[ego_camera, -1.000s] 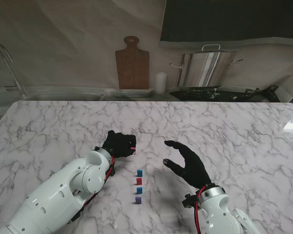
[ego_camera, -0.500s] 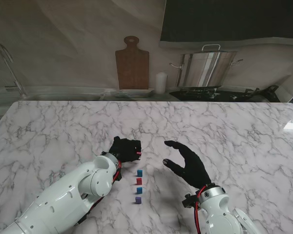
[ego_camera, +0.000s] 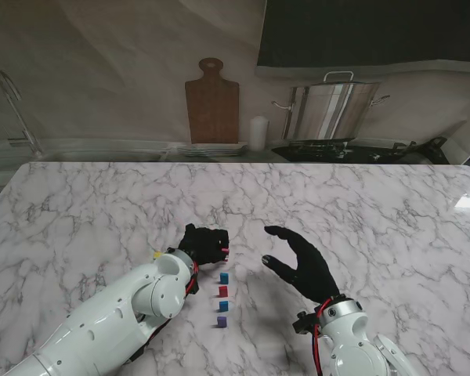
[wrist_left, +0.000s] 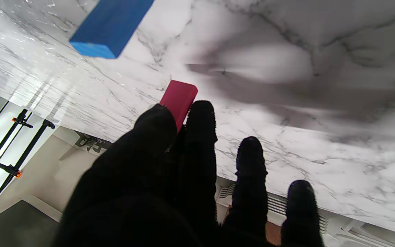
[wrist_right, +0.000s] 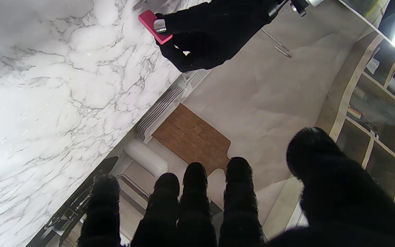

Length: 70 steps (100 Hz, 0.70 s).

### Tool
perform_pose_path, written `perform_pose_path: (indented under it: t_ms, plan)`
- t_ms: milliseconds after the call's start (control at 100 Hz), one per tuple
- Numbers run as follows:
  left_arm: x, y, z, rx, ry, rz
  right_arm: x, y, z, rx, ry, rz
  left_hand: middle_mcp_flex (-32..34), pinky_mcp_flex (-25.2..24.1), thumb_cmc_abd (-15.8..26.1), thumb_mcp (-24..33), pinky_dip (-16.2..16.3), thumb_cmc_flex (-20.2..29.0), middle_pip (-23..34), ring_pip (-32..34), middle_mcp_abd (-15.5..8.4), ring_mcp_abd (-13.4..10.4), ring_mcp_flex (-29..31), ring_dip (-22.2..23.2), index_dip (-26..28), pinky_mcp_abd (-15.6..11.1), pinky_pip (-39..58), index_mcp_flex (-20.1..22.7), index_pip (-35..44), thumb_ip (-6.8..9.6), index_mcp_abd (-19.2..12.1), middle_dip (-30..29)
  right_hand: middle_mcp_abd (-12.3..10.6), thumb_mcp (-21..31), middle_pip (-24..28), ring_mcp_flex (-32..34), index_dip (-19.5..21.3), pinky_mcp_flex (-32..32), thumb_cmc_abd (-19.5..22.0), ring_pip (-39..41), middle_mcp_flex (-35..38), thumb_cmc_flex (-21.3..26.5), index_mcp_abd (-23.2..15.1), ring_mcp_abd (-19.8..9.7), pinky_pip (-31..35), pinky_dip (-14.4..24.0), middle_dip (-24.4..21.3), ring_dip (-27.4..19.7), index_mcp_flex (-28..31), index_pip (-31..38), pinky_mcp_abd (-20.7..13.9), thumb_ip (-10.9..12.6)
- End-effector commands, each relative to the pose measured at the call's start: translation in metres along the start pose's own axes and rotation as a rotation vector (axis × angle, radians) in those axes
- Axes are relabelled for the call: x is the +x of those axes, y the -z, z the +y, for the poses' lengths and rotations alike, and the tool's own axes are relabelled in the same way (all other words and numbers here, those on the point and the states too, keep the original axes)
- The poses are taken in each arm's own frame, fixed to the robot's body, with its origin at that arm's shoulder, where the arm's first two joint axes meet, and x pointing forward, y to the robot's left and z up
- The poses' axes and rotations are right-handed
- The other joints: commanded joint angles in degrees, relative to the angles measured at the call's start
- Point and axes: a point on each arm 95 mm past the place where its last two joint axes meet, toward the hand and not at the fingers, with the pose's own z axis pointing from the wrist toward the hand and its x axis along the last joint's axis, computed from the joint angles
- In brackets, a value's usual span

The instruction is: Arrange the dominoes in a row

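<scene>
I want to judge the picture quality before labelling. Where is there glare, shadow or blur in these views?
Stand view: a bright glare patch on the marble table at its right edge; the dominoes show small but sharp. Left wrist view: a soft, blurred shadow on the marble past the pink domino, and the blue domino is cut by the frame. Right wrist view: the right hand fingers look fuzzy.

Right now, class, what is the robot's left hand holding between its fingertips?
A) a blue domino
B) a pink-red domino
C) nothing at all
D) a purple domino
B: the left hand pinches a pink-red domino between thumb and finger, clear in both wrist views; the blue domino stands on the table.
</scene>
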Motion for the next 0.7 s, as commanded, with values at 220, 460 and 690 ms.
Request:
perform_pose_path:
  t_ms: [220, 460, 690]
  plan:
    - [0.004, 0.004, 0.011, -0.023, 0.024, 0.012, -0.001, 0.001, -0.001, 0.003, -0.002, -0.006, 1.8, -0.4, 0.9, 1.4, -0.1, 2.1, -0.2, 0.7, -0.6, -0.6, -0.1, -0.4, -0.1, 0.4, 1.9, 0.6, 3.3, 2.08, 0.6, -0.5, -0.2, 1.0, 0.9, 0.8, 0.8, -0.2, 0.7, 0.0, -0.4, 1.7, -0.5, -0.7, 0.4, 0.7, 0.4, -0.4, -1.0, 0.8, -0.5, 1.2]
    - [0.005, 0.004, 0.016, -0.033, 0.033, 0.015, -0.001, 0.002, -0.001, 0.001, -0.001, -0.006, 1.3, -0.5, 1.2, 1.5, -0.4, 2.2, -0.4, 0.6, -0.7, -0.7, -0.4, -0.4, -0.1, 0.4, 2.1, 0.2, 3.3, 1.99, 0.6, -0.8, -0.1, 1.0, 0.9, 0.8, 0.7, -0.2, 0.7, 0.0, -0.5, 1.7, -0.5, -0.8, 0.4, 0.7, 0.4, -0.3, -1.0, 0.8, -0.5, 1.2]
    - [0.005, 0.005, 0.017, -0.043, 0.031, 0.012, -0.001, 0.002, -0.001, 0.002, -0.001, -0.006, 1.2, -0.5, 1.2, 1.5, -0.8, 2.2, -0.3, 0.6, -0.7, -0.5, -0.7, -0.4, -0.1, 0.4, 2.2, 0.1, 3.3, 1.92, 0.6, -0.9, -0.3, 1.0, 0.9, 0.8, 0.7, -0.2, 0.7, 0.0, -0.4, 1.6, -0.5, -0.8, 0.4, 0.7, 0.4, -0.4, -1.0, 0.8, -0.5, 1.2]
